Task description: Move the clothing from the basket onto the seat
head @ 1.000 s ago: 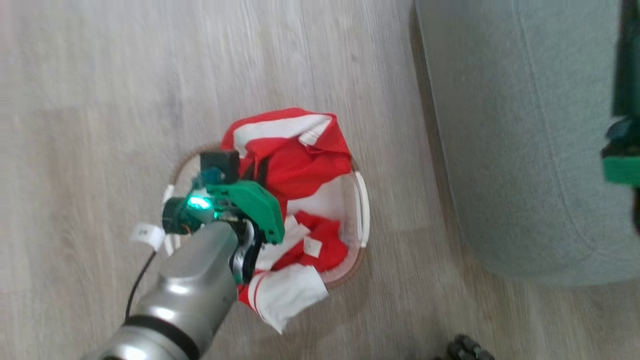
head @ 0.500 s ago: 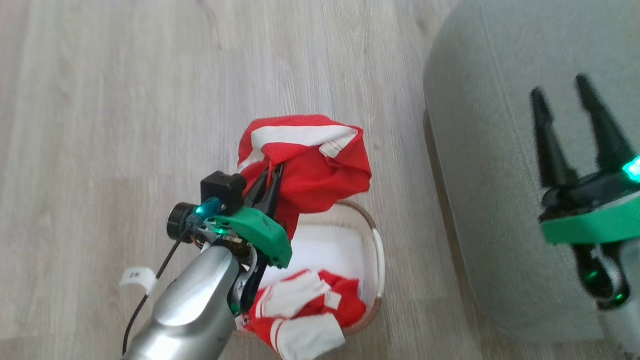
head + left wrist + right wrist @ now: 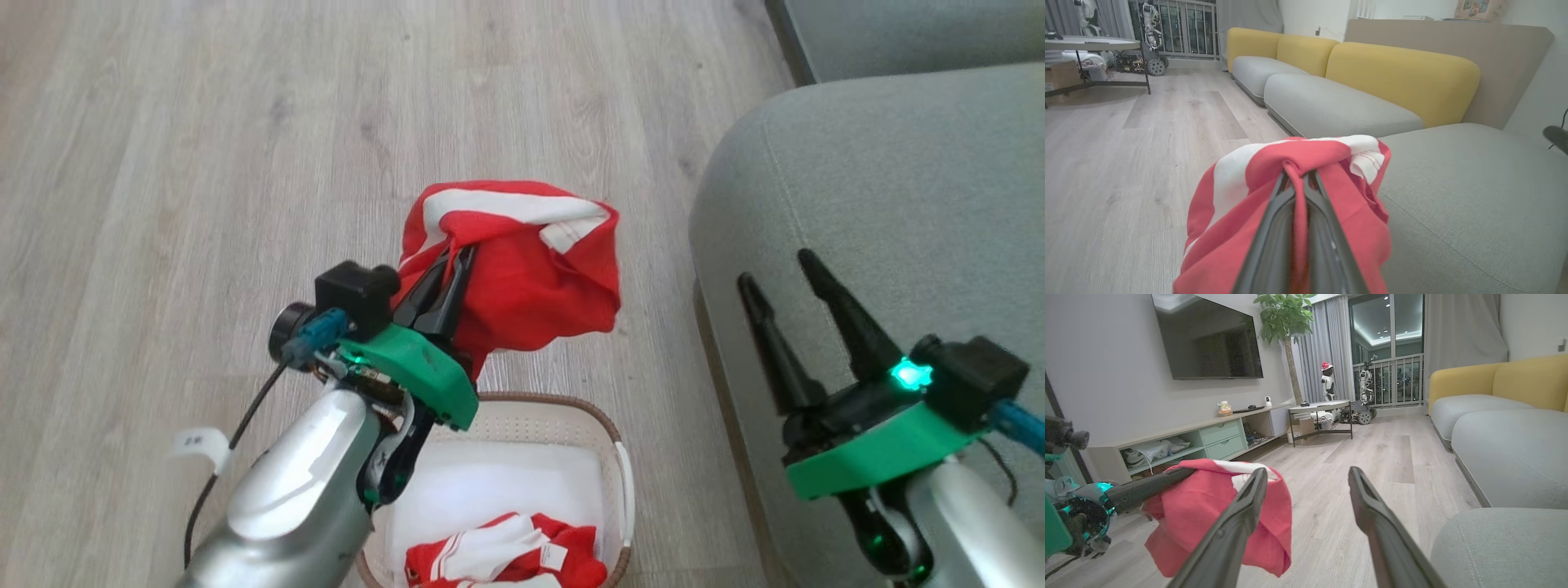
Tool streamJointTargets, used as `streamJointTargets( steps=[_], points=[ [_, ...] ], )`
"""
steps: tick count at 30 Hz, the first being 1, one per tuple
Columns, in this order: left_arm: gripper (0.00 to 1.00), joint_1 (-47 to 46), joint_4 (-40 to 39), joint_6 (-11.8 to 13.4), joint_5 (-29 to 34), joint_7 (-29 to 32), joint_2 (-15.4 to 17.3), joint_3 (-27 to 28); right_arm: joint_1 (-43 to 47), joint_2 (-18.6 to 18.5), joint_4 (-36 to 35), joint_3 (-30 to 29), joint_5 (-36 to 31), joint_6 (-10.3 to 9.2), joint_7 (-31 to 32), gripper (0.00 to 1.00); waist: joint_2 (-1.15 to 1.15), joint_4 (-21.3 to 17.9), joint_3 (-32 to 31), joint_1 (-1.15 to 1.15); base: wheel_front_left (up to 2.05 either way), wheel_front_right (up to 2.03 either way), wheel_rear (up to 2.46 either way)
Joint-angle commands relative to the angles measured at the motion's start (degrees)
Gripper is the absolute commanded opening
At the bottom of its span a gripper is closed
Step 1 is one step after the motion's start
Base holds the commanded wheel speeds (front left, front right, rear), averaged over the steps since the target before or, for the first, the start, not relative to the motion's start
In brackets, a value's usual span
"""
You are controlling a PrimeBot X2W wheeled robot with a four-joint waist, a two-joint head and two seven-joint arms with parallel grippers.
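1. Head view: left gripper [image 3: 455,260] is clamped shut on a red-and-white garment [image 3: 531,278]. The garment hangs bunched from the fingertips above the floor [image 3: 204,163], clear of the basket [image 3: 608,425] below the arm. A second garment [image 3: 506,555] lies crumpled on the basket's white bottom, cut off by the picture's lower edge. The left forearm covers the basket's left rim. The right gripper [image 3: 775,269] has its 2 fingers spread wide, holding nothing, over the grey seat [image 3: 898,163], which stands just right of the basket.
2. Left wrist view: this shows the pinch up close. A fold of red fabric is squeezed between the 2 closed fingers, with a white stripe draped over the top. The cloth blocks the floor straight ahead. The seat spreads to the right, near the garment. Beyond it are more grey cushions with yellow backrests [image 3: 1400,69], and a table [image 3: 1086,41] stands far off at the left.
3. Right wrist view: the spread fingers frame bare floor. The held garment and a left finger show at the left, partly behind the right gripper's own left finger. A corner of the seat sits at the lower right. Further off are a wall television [image 3: 1208,339], a low cabinet [image 3: 1216,435] and a potted plant [image 3: 1282,318].
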Motion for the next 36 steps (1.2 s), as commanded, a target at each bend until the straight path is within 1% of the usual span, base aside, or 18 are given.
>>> streamJointTargets(
  steps=[1,4,9,16,20,21,28,32,36],
  points=[
    [0.0,-2.48,-3.04,0.08,-0.28,0.55,1.45,2.24,-0.8,-0.59,-1.96,1.3,-0.3,-0.01,-0.28,1.0,-0.01,-0.16,-0.63,0.01,0.0,0.0,0.0],
    [0.0,-2.73,-5.22,0.48,-0.09,2.23,2.43,2.03,-0.69,-1.24,-2.41,3.15,0.11,-0.01,-0.28,1.0,-0.01,-0.3,-0.85,0.01,0.0,0.0,0.0],
    [0.0,-2.74,-7.5,0.64,-0.86,3.89,2.67,1.94,-1.15,-2.21,-2.81,6.26,1.18,-0.01,-0.28,1.0,-0.01,-0.28,-1.01,0.01,0.0,0.0,0.0],
    [0.0,-3.24,-8.3,0.69,-1.16,4.99,2.11,1.13,-4.54,-3.29,-1.03,14.45,1.94,-0.01,-0.28,1.0,-0.01,0.25,-1.05,0.01,0.0,0.0,0.0],
    [0.0,-3.67,-8.36,0.48,-1.28,5.35,1.71,0.59,-7.54,-3.59,2.89,18.34,1.32,-0.01,-0.28,1.0,-0.01,0.91,-1.14,0.01,0.0,0.0,0.0],
    [0.0,-3.89,-8.44,0.38,-1.35,5.54,1.58,0.37,-9.18,-3.62,5.39,19.93,0.44,-0.01,-0.28,1.0,-0.01,1.29,-1.15,0.01,0.0,0.0,0.0],
    [0.0,-4.57,-9.03,-0.19,-1.44,5.88,0.69,-0.83,-14.27,-2.67,14.28,25.79,-1.51,-0.01,-0.28,1.0,-0.01,2.82,-1.07,0.01,0.0,0.0,0.0],
    [0.0,-4.95,-9.1,-0.55,-1.41,6.08,0.01,-1.71,-16.8,-1.35,18.27,27.8,-2.35,-0.01,-0.28,1.0,-0.01,3.5,-0.9,0.01,0.0,0.0,0.0],
    [0.0,-5.51,-9.13,-0.79,-1.1,5.93,-0.6,-2.53,-19.34,0.34,22.01,30.18,-1.17,-0.01,-0.28,1.0,-0.01,4.17,-0.67,0.01,0.0,0.0,0.0]
  ],
)
